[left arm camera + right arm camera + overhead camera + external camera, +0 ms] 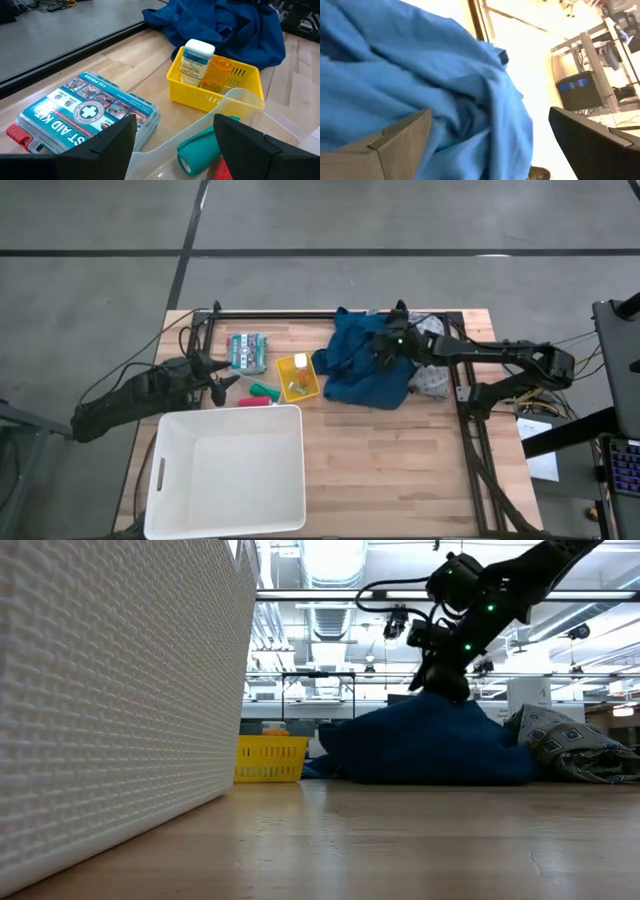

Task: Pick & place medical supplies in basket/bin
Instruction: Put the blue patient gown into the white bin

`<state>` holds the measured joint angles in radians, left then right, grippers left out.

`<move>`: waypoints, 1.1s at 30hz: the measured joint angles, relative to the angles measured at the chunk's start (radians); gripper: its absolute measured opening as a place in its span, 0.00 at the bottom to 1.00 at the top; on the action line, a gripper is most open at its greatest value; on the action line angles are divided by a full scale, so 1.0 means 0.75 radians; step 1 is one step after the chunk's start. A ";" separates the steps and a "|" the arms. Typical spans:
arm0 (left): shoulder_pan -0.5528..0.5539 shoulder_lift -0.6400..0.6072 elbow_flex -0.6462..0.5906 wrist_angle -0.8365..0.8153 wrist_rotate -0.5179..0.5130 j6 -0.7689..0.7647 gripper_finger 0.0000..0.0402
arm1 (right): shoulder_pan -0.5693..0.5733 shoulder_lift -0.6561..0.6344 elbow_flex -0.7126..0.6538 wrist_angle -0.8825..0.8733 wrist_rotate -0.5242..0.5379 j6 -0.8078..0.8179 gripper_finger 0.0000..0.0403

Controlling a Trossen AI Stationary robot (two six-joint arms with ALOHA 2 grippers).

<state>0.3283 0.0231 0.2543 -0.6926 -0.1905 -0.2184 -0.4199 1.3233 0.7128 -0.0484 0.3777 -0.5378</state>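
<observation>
The white bin [225, 470] stands at the table's near left. A blue garment [365, 365] lies heaped at the far middle, with a grey speckled cloth [432, 380] beside it on the right. My right gripper [487, 120] is open at the top of the blue heap [430, 740], one finger on each side of its folds. A small yellow basket [200, 97] holds a white bottle [196, 62] and an orange bottle [220, 70]. A green roll [197, 147] lies in front of my left gripper [175, 125], which is open at the table's left and holds nothing. My right gripper comes slanting down from the table's right onto the top folds of the blue garment [470, 100], its fingers wide apart. Whether the fingertips touch the cloth I cannot tell. The garment lies heaped on the table.
A first-aid kit box [246, 352] lies at the far left, a red item [255, 402] next to the green roll, and a clear plastic piece [240, 107] in front of the left fingers. Bare wood [400, 470] stretches to the right of the bin.
</observation>
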 joint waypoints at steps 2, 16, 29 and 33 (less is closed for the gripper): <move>0.000 0.000 0.000 0.000 0.000 0.000 0.68 | -0.041 0.001 0.009 0.010 -0.045 -0.005 0.99; 0.000 0.000 0.000 0.000 0.000 0.000 0.68 | -0.288 0.019 0.122 -0.007 -0.338 0.043 0.99; 0.000 0.000 0.000 0.000 0.000 0.000 0.68 | -0.511 0.210 0.622 -0.524 -0.718 0.405 0.99; 0.000 0.000 0.000 0.000 0.000 0.000 0.68 | -0.563 0.356 0.771 -0.671 -0.724 0.397 0.99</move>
<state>0.3283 0.0231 0.2541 -0.6926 -0.1902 -0.2184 -0.8423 1.5901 1.2911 -0.5519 -0.1652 -0.2402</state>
